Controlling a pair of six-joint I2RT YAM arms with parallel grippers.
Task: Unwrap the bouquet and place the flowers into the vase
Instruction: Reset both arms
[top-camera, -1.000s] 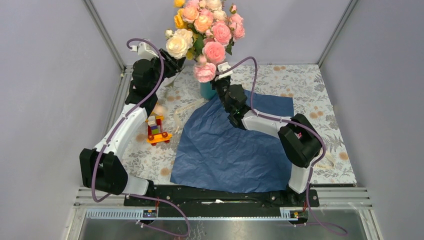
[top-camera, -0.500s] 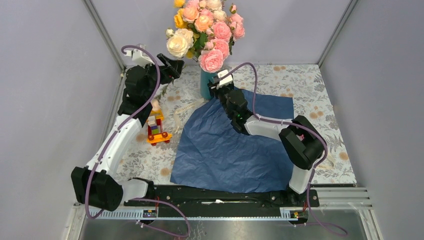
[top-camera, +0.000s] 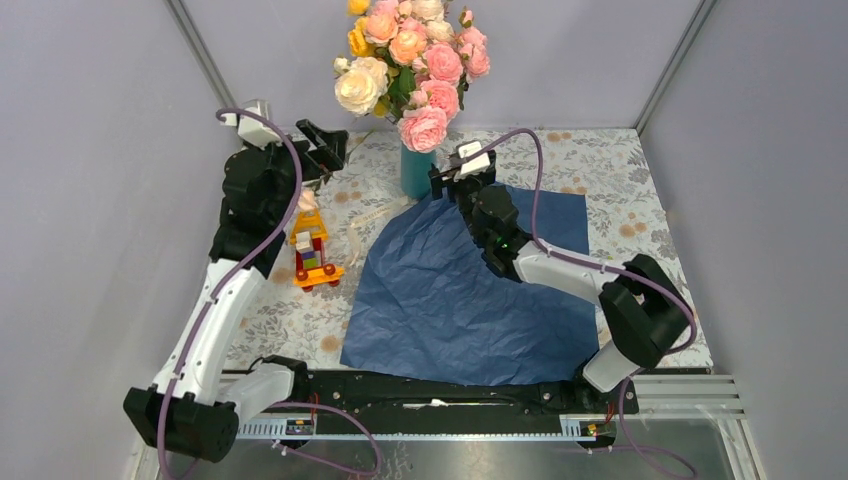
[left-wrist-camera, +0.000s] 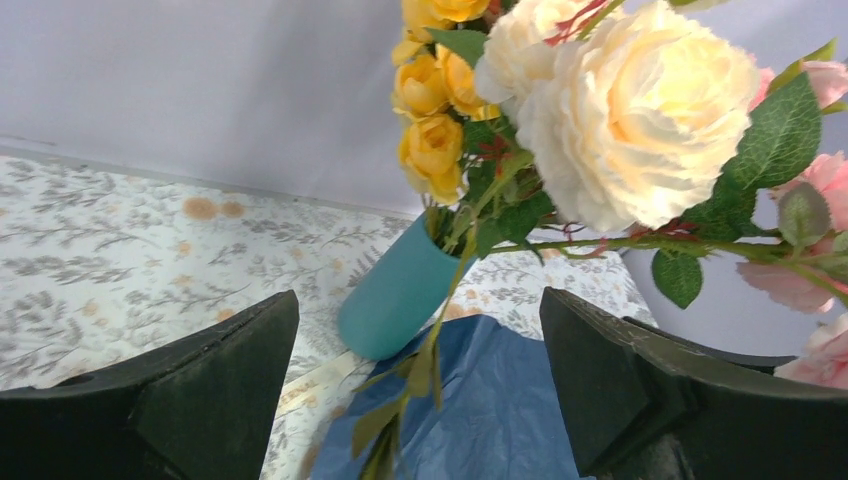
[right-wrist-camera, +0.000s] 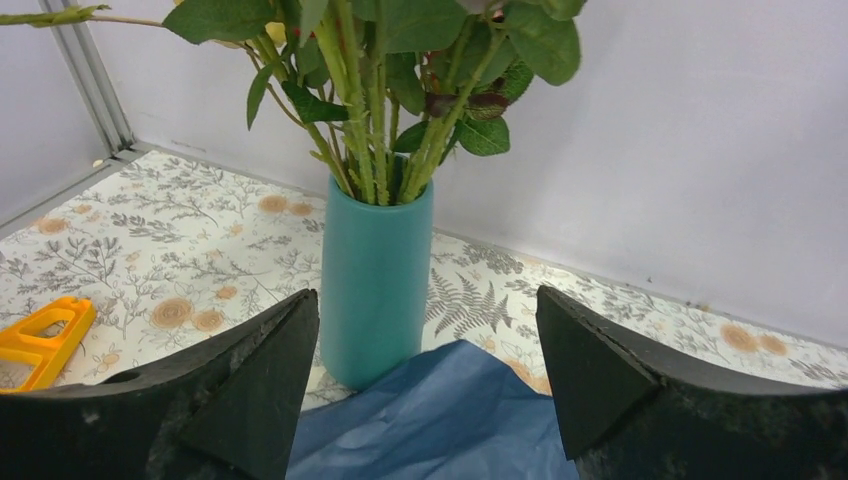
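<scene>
Tall slim teal vase (right-wrist-camera: 375, 280): upright, just ahead of the right gripper (right-wrist-camera: 425, 293), whose jaws stand wide apart and empty. Pink artificial roses (top-camera: 425, 125): in it, among cream and yellow roses. Crinkled navy paper (top-camera: 470, 290): flat, beneath that gripper. The left gripper (left-wrist-camera: 418, 300): jaws spread, empty, vase beyond. Yellow-and-red block toy (top-camera: 315, 258): on the robot's side of it.

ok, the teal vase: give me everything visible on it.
The vase is a tall, slim teal cylinder, smooth and matte, no markings seen. It stands upright on the floral-print table near the far edge. Its mouth is packed with the green stems of a rose bunch in pink, cream and yellow. A corner of the blue paper reaches its foot. Nothing else touches it.
</scene>
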